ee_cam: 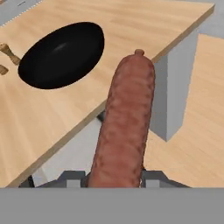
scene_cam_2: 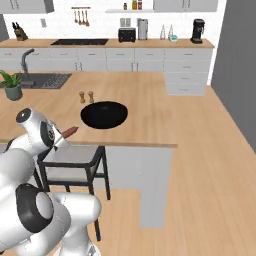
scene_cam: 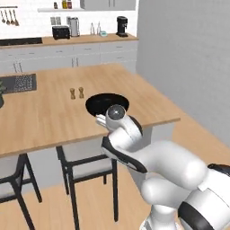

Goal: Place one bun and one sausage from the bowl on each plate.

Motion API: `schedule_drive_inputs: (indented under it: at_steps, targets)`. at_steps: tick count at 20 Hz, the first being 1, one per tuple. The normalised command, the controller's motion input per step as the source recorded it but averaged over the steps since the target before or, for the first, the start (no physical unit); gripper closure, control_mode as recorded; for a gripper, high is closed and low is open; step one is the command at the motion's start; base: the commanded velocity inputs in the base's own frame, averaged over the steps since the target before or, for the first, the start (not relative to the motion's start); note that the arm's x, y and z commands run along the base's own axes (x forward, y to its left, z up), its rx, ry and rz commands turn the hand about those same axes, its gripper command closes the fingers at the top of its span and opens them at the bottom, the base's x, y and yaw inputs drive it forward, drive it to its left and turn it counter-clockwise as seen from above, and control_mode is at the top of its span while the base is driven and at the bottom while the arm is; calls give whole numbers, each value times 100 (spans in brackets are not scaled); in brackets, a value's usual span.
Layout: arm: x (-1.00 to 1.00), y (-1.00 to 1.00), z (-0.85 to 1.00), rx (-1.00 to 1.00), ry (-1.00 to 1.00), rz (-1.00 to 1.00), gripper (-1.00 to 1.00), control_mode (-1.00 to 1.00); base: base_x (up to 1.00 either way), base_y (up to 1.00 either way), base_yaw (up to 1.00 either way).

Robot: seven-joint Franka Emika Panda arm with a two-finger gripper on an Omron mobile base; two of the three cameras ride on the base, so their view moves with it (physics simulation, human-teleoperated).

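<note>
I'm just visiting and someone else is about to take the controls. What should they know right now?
Claw: shut on a sausage, held in the air off the counter's near edge.
Bowl: on the counter, looks bare inside.
Done: the sausage is out of the bowl.
Left: set it on a plate. Plates, buns and the other sausage aren't in these pictures, so check them before going on.

A home kitchen: cabinets (scene_cam_2: 120,57), toaster (scene_cam_2: 127,34) (perhaps), coffee maker (scene_cam_2: 198,30), wooden island (scene_cam_2: 145,107).
</note>
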Motion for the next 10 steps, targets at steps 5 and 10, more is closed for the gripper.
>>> schedule_drive_inputs:
  at_steps: [5,10]
  targets:
    - [0,0,0,0,0,0,100,100,0,100,30]
    - [0,0,0,0,0,0,100,100,22,100,18]
